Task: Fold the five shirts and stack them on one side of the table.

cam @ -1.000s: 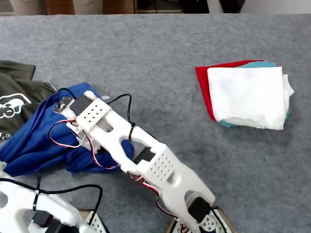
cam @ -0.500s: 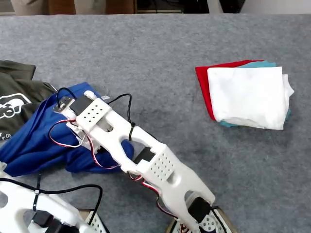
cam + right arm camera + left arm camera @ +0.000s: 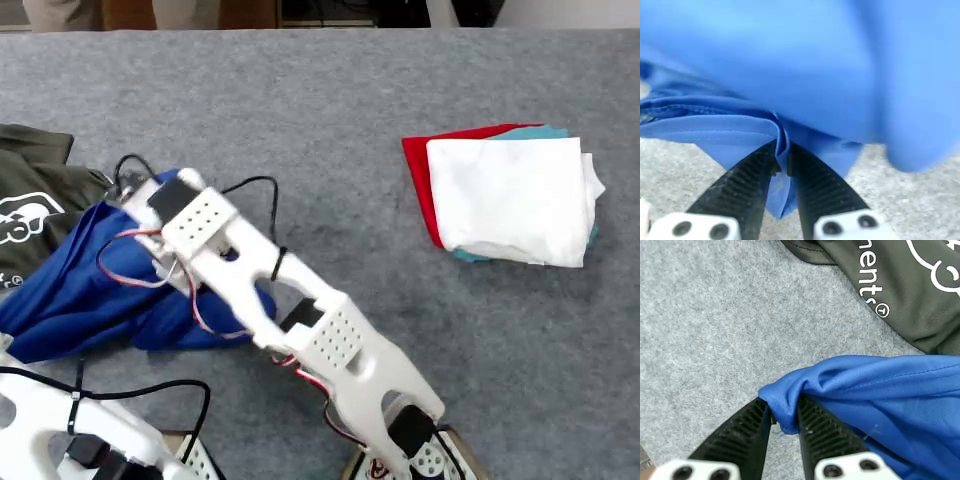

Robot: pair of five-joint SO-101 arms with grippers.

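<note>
The left pincer (image 3: 783, 412) is pinching a bunched corner of the blue shirt (image 3: 880, 390) over the grey surface (image 3: 700, 315), near the dark green shirt (image 3: 900, 285) with white print. The right pincer (image 3: 782, 160) is closed on a folded hem of the same blue shirt, which lies crumpled at the left of the high view, partly under the right arm (image 3: 300, 310). Well apart on the right sits a folded stack: a white shirt (image 3: 510, 195) on top of a red shirt (image 3: 418, 165) and a teal shirt (image 3: 545, 132)
</note>
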